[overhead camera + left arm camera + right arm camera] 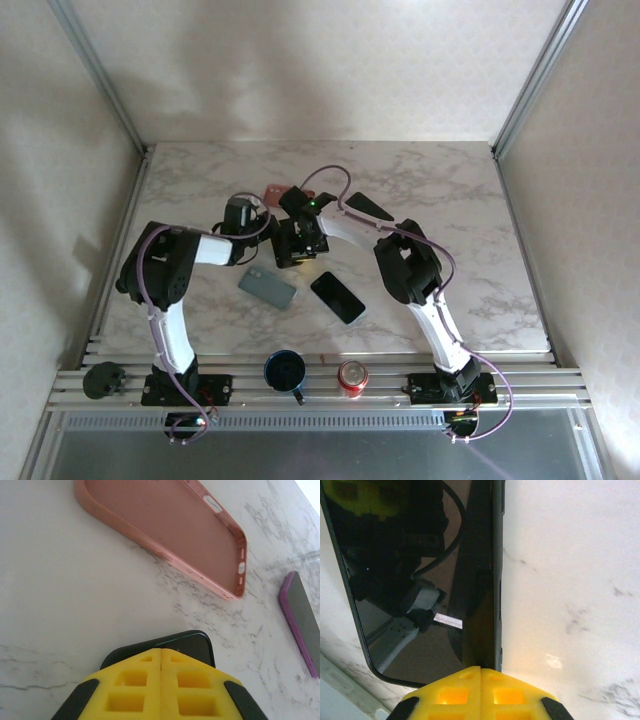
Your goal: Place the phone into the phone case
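Observation:
The pink phone case (pixel 165 527) lies open side up on the marble, also seen at the back of the table in the top view (pixel 274 190). A black phone (pixel 192 642) lies flat just short of it, its end under the tips of my left gripper (pixel 161 652), which is shut with the yellow fingers pressed together. The same phone's glossy screen (pixel 415 580) runs away from my right gripper (pixel 481 670), also shut, its tips at the phone's near end. In the top view both wrists meet over this spot and mostly hide the phone.
A purple-edged phone (pixel 301 622) lies to the right of the pink case. A grey-green case (pixel 267 288) and another black phone (pixel 337 297) lie nearer the front. A blue mug (pixel 285 371) and a red can (pixel 352 377) stand on the front rail.

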